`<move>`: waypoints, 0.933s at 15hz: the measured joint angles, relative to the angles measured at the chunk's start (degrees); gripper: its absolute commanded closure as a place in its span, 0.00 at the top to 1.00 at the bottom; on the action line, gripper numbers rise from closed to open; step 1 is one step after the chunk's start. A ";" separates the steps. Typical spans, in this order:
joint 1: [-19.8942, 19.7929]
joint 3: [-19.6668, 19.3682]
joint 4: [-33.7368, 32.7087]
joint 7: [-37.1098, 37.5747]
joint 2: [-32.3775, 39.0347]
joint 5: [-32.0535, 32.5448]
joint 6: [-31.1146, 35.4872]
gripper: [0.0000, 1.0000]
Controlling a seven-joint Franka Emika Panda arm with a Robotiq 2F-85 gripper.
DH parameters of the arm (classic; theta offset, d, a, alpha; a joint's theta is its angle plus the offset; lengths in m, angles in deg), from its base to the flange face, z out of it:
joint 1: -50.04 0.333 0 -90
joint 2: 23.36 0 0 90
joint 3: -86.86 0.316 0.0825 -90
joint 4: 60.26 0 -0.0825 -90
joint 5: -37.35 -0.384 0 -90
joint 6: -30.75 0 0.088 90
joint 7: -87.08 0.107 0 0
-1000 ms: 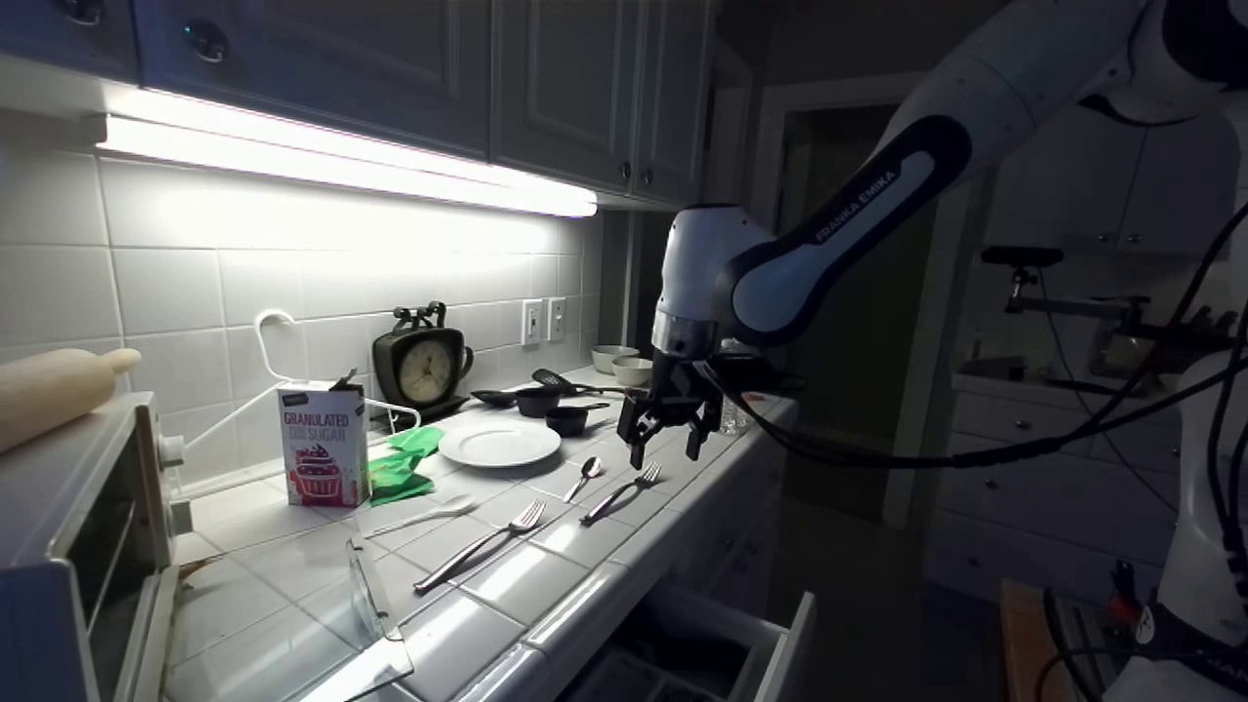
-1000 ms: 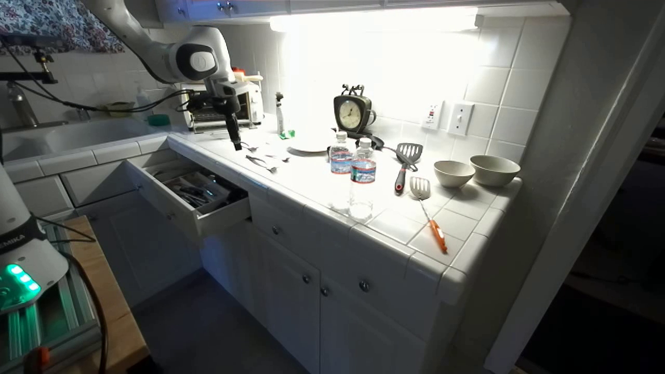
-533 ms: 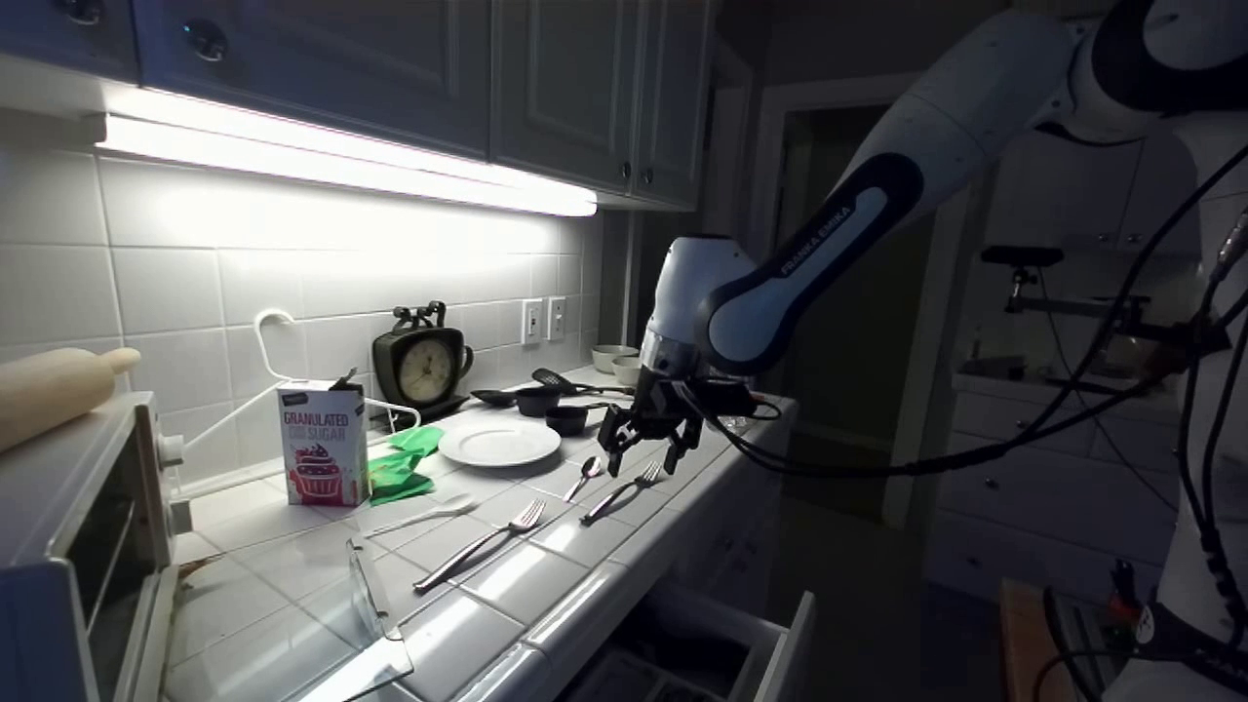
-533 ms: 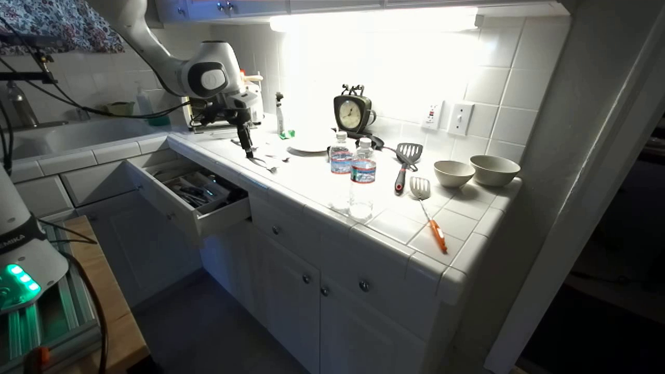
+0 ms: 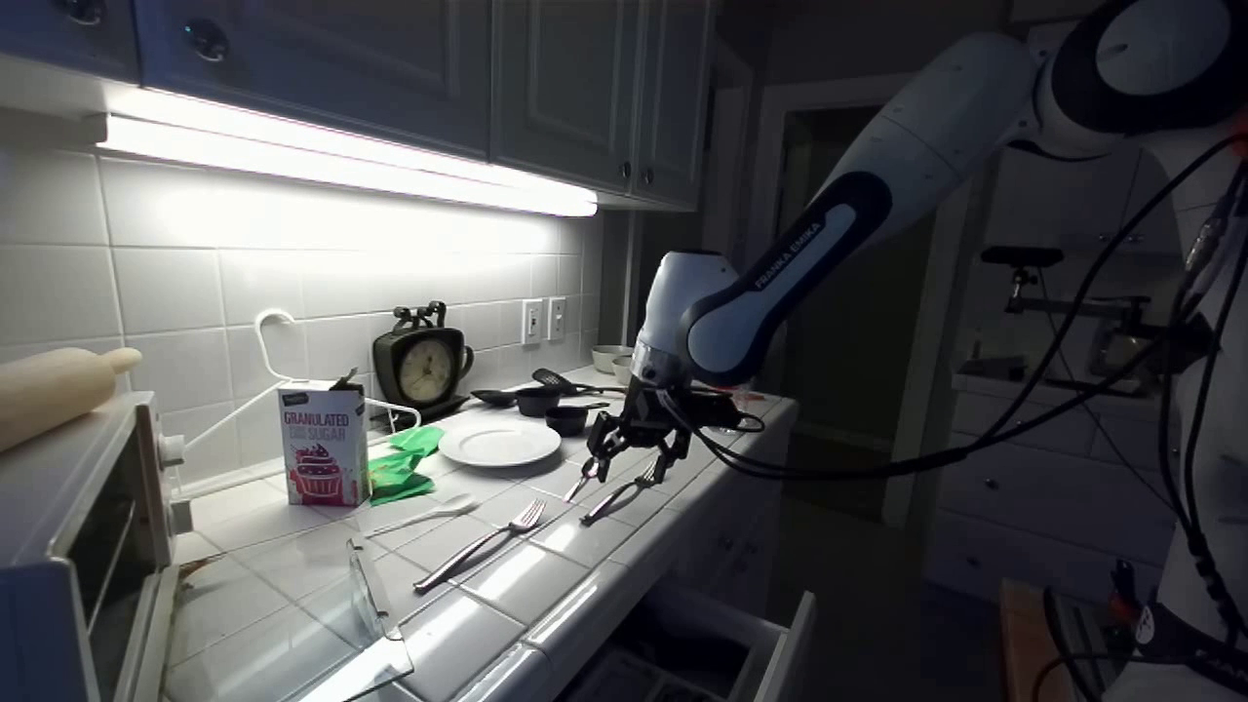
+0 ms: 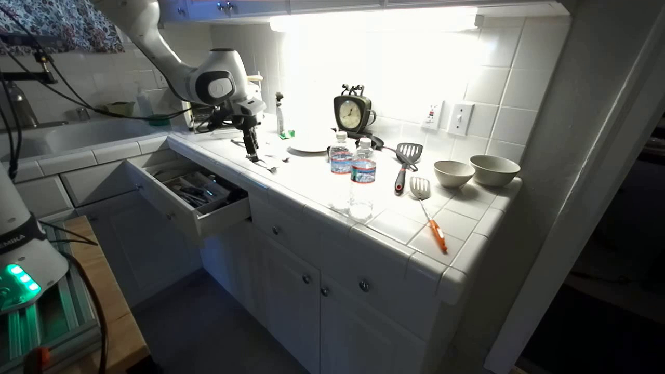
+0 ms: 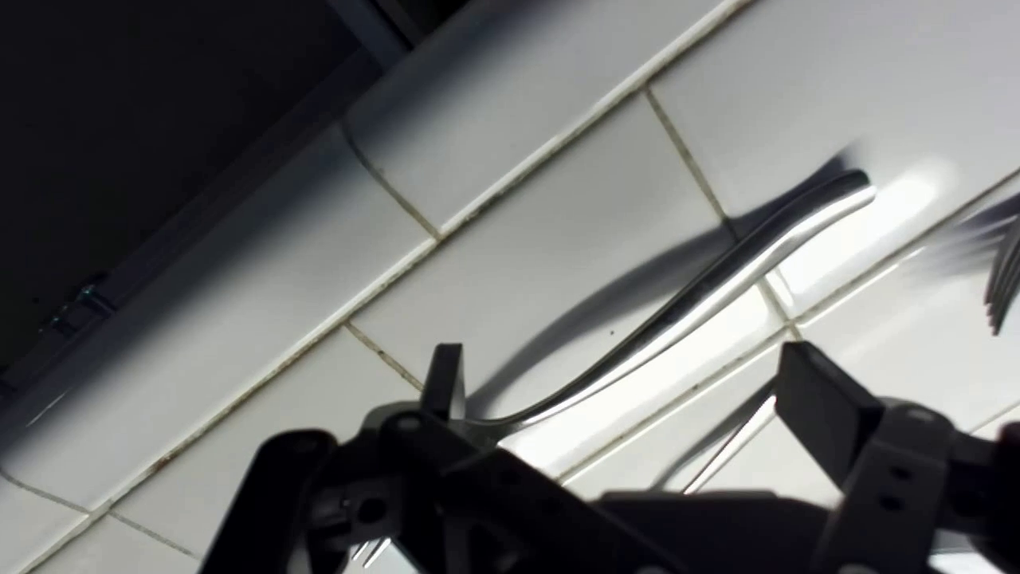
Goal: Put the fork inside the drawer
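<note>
A silver fork (image 5: 609, 502) lies on the white tiled counter near its front edge; its tines also show in an exterior view (image 6: 270, 169). A second fork (image 5: 485, 542) lies closer to the toaster oven, and a spoon (image 5: 577, 487) lies beside the first fork. My gripper (image 5: 629, 476) is open and empty, low over the tine end of the first fork. In the wrist view the fork's handle (image 7: 685, 307) extends beyond the open fingers (image 7: 625, 383); its tines are hidden behind the gripper. The pale drawer (image 6: 162, 200) stands pulled open below the counter, with utensils inside.
A white plate (image 5: 499, 444), black measuring cups (image 5: 566, 420), a sugar box (image 5: 325, 444) and a white plastic utensil (image 5: 424, 514) are on the counter. A toaster oven (image 5: 88, 546) with its glass door down stands at one end. Water bottles (image 6: 362, 174) stand further along.
My gripper has come down and across the counter to just above the near fork and spoon. It stays open. The forks, spoon and drawer have not moved.
</note>
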 measured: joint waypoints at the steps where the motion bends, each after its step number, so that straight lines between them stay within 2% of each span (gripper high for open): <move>1: -0.01 -0.30 -0.51 -0.08 0.42 -0.01 0.00 1.00; 4: -0.07 -1.22 -1.74 -0.36 1.53 -0.02 -0.05 1.00; 5: -0.07 -1.51 -2.06 -0.43 1.92 -0.02 -0.05 0.93; 6: -0.07 -1.75 -2.32 -0.45 2.28 -0.02 -0.06 0.74; 14: 0.04 -2.12 -3.29 -0.45 3.67 -0.32 -0.11 0.16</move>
